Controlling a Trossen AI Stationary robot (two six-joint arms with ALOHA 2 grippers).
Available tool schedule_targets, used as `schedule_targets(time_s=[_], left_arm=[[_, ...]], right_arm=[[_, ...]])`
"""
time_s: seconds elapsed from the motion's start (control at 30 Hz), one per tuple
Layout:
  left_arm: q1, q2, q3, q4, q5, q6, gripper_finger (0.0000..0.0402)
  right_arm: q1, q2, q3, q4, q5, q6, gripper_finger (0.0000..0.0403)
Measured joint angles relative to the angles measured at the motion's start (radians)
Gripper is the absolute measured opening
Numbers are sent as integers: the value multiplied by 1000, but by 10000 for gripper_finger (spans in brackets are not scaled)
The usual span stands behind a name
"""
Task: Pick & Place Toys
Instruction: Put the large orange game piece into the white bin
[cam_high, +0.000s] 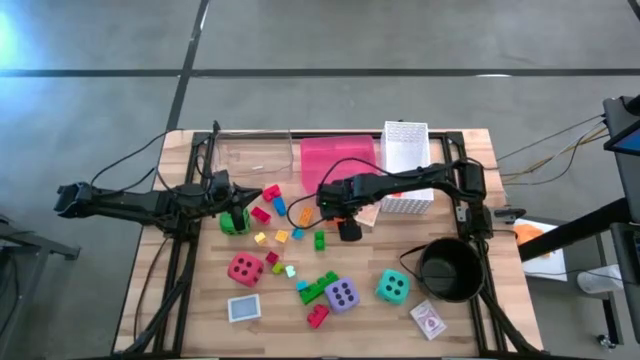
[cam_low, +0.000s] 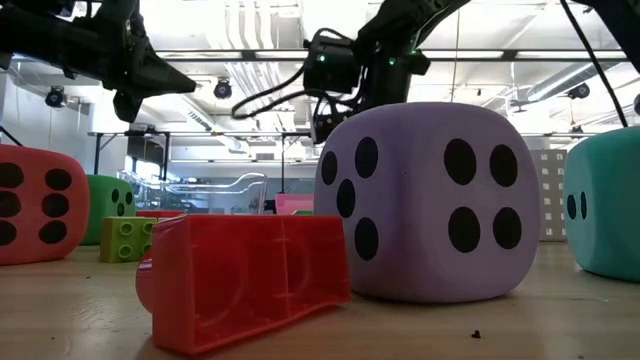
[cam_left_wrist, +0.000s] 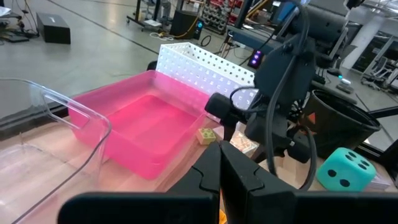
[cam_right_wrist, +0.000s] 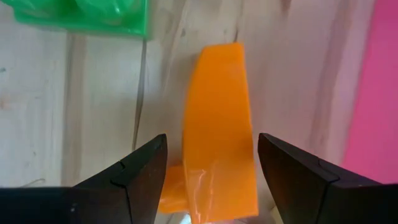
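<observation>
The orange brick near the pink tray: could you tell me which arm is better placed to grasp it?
Right. The right gripper is open with the orange brick between its fingers, while the left gripper is over the green die.

A grey concrete floor (cam_high: 330, 40) with dark seams surrounds the wooden counter (cam_high: 200, 300). Overhead, white pipes (cam_low: 250, 25) and ducts cross a bright ceiling.

bins (cam_high: 340, 158) behind scattered bricks (cam_high: 283, 236), dice (cam_high: 342, 295) in front

Right fingers (cam_right_wrist: 146, 177) straddle orange brick (cam_right_wrist: 217, 130); green brick (cam_right_wrist: 81, 15), pink tray (cam_right_wrist: 376, 81) close.
</observation>
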Motion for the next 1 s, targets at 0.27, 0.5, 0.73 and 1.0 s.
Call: schedule_targets(time_s=[0.27, 0.5, 0.73, 1.0], left_arm=[[0, 0, 0, 0, 0, 0, 4], [0, 0, 0, 0, 0, 0, 4], [0, 0, 0, 0, 0, 0, 4], [0, 0, 0, 0, 0, 0, 4]], right_arm=[[7, 44, -1, -12, 0, -4, 245], [14, 49, -1, -16, 23, -12, 161], [13, 25, -2, -17, 30, 1, 160], [13, -38, 13, -48, 29, 43, 160]])
